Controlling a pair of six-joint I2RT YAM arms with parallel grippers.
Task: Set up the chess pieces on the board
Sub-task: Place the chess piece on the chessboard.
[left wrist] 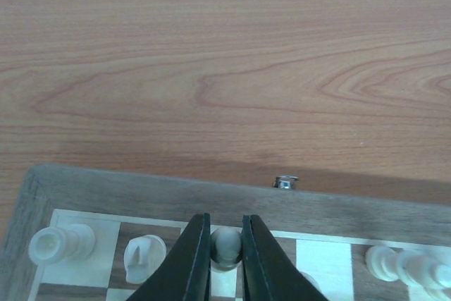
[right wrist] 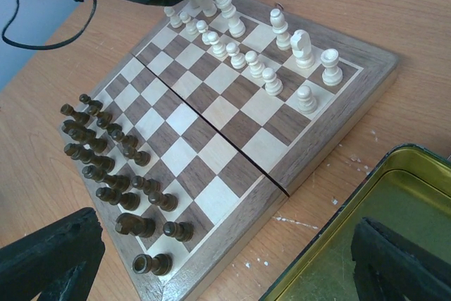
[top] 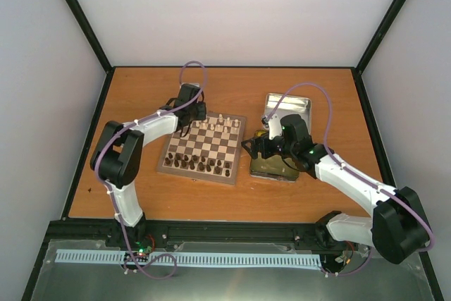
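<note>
Wooden checked board [top: 208, 144] sat mid-table on the orange-brown table [top: 232, 199], left of a gold tin [top: 276, 171]. A silver lid [top: 301, 106] lay behind the tin.

Cream chess pieces [right wrist: 254, 61] stood in the two rows at the board's far edge, upright, some squares in those rows unfilled. Dark brown pieces [right wrist: 113, 167] were lined up in two rows along the near edge, also upright. Middle squares were bare.

Left gripper [left wrist: 226, 234] reached over the far edge of the board, with its jaws closed tight on one cream piece [left wrist: 225, 248] in the back row. Only that piece's rounded top showed between the black fingers [left wrist: 189, 259]. Couldn't tell if its base touched the square. A cream rook [left wrist: 60, 242] stood on the corner square to its left, a knight [left wrist: 144, 255] next to that, and more cream pieces off to the right. A small metal clasp [left wrist: 285, 182] sat on the board's outer edge.

Right gripper [top: 256, 147] hung above the tin's left rim, just beside the board's right edge. Jaws were spread wide with nothing between them.
</note>
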